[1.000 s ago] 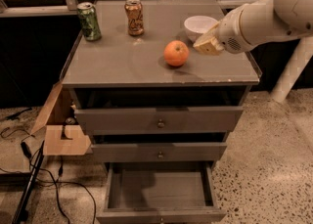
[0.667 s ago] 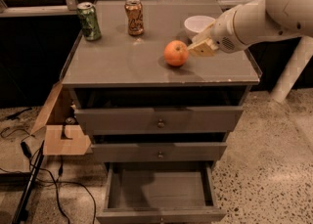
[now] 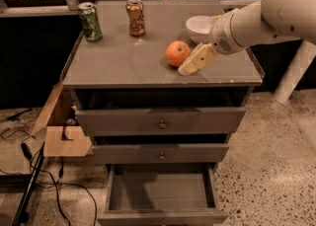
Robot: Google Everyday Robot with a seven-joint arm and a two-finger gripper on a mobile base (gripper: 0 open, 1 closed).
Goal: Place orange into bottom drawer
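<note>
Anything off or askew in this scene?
Nothing stands out. Green can, gold can and white bowl stand upright, nothing spilled. Bottom drawer is pulled open, fitting the task. Tool is close beside the orange on the cabinet top.

the scene is dim and warm-toned, with light falling from above onto the grey cabinet top [image 3: 123, 62], while the windows behind and the gap under the top stay almost black. the white robot arm [image 3: 276, 13] at upper right is the brightest surface, and the gripper [image 3: 196, 60], low over the top just right of the orange [image 3: 177, 53], shares a soft dark shadow with it. small glints sit on the green can [image 3: 90, 21] and the orange-gold can [image 3: 135, 17], and the open bottom drawer [image 3: 160, 193] lies in murky shade.
</note>
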